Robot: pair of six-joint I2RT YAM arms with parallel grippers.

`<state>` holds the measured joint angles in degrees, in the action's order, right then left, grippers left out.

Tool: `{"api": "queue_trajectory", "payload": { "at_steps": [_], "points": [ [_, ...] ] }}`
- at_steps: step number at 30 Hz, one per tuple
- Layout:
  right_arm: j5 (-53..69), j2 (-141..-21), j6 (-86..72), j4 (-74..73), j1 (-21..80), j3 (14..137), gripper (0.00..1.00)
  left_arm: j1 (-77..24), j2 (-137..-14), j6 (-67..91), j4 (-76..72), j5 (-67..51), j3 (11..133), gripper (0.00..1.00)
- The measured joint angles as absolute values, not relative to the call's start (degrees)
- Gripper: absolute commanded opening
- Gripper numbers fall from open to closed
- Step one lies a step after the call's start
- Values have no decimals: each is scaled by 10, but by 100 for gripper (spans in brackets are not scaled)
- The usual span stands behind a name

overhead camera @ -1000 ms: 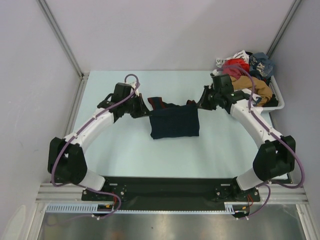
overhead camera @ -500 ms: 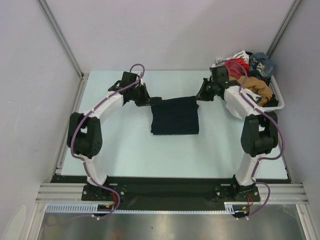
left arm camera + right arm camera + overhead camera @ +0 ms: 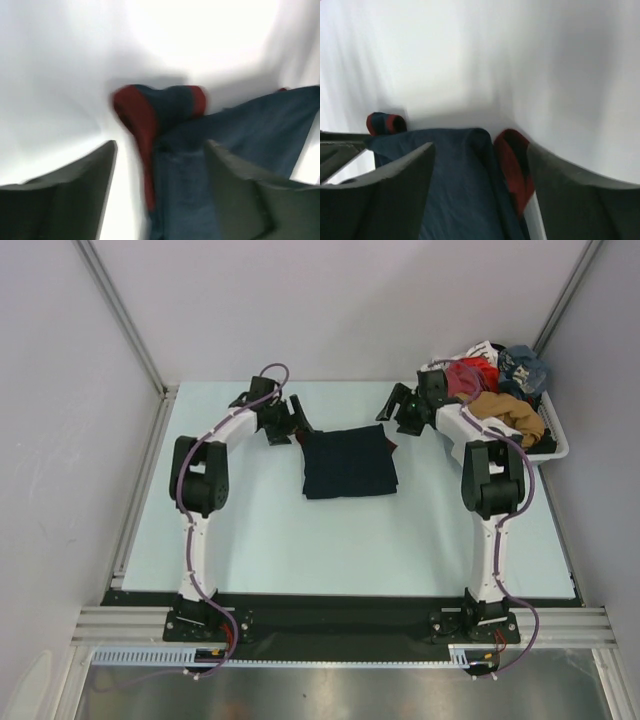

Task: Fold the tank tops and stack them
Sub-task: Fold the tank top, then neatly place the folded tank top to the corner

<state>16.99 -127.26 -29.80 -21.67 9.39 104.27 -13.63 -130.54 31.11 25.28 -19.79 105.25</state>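
Observation:
The dark navy tank top (image 3: 349, 463) lies folded in a rough rectangle at the table's middle, its maroon-trimmed straps at the far edge. My left gripper (image 3: 291, 421) hovers at its far left corner and stands open. In the left wrist view the navy cloth (image 3: 235, 135) and a maroon strap (image 3: 140, 120) lie loose between the spread fingers (image 3: 75, 192). My right gripper (image 3: 392, 412) is open at the far right corner. The right wrist view shows navy cloth (image 3: 455, 185) and maroon trim (image 3: 515, 165) under its parted fingers (image 3: 580, 200).
A white basket (image 3: 556, 448) at the back right holds a pile of mixed clothes (image 3: 497, 390) in red, tan, blue and white. Both arms stretch far back over the table (image 3: 250, 540). Grey walls close in the left, back and right sides.
Both grippers carried the navy top's far edge towards the back, then opened and let it go. The top now lies flat and folded, and both arms have stretched further out.

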Motion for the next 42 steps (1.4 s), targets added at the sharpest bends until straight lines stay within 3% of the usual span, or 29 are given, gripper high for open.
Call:
{"api": "queue_trajectory", "payload": {
  "at_steps": [1,6,9,17,19,24,25,26,30,31,33,38,42],
  "points": [
    [166,-1268,-297,-195,93,1022,83,-133,-1308,314,251,-192,1047,100],
    [154,-1199,-293,-141,90,871,74,-130,-1244,309,210,-141,945,100],
    [159,-1154,-284,-126,89,809,75,-138,-1195,299,207,-122,903,100],
    [184,-1110,-256,-92,91,764,72,-202,-1109,296,163,-119,811,94],
    [187,-1111,-251,-93,94,761,71,-216,-1113,297,161,-122,799,87],
    [194,-1126,-244,-92,97,761,47,-220,-1141,303,158,-127,795,72],
    [197,-1133,-245,-91,97,761,45,-218,-1148,305,157,-127,795,58],
    [200,-1139,-246,-91,97,761,38,-217,-1155,310,156,-128,795,51],
    [214,-1173,-253,-87,98,761,29,-215,-1180,314,152,-135,796,36],
    [217,-1179,-255,-85,98,761,26,-215,-1186,316,151,-138,800,23],
    [229,-1186,-263,-77,99,762,19,-214,-1193,319,147,-147,808,14],
    [234,-1190,-273,-72,100,763,8,-209,-1207,321,149,-159,823,6],
    [234,-1196,-277,-69,107,770,7,-200,-1207,321,148,-166,821,3]
  ]
}}
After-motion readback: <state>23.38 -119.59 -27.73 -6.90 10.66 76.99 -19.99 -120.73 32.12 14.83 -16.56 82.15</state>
